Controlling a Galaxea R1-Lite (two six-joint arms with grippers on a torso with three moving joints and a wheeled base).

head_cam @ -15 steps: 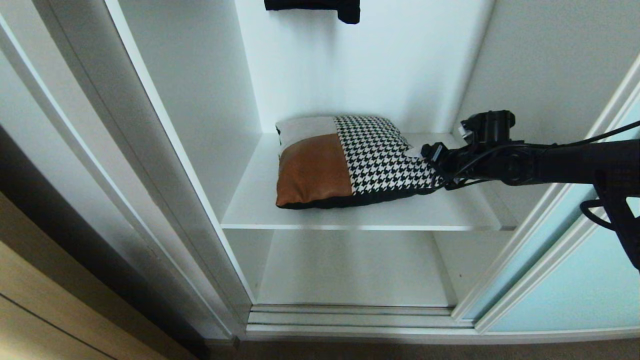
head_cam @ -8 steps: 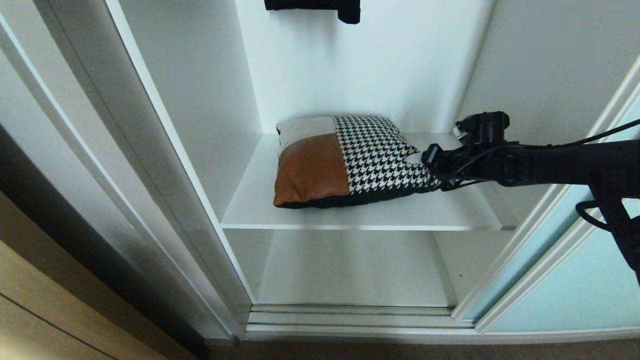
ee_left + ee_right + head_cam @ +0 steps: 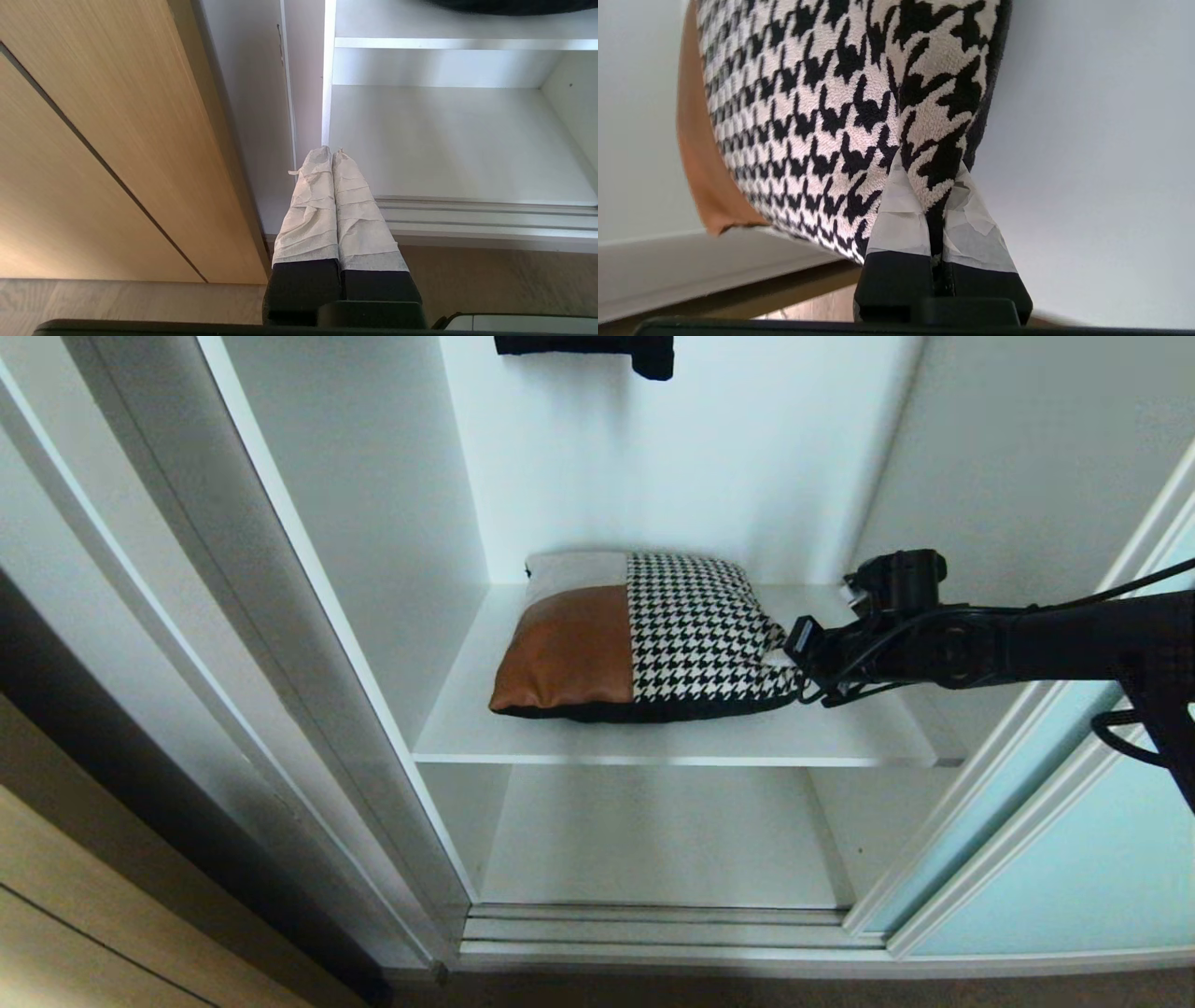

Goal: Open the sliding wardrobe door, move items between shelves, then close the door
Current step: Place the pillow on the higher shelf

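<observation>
Right tool point(image 3: 942, 186) clamped on the right-hand corner of the patchwork cushion point(image 3: 644, 637), which lies on the upper white shelf point(image 3: 840, 733); left tool point(image 3: 332, 161) closed, parked low outside.

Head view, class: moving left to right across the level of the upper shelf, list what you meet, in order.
Wooden panel → white wardrobe frame → cushion on the shelf → right gripper, shut on the cushion's corner → sliding wardrobe door.
</observation>
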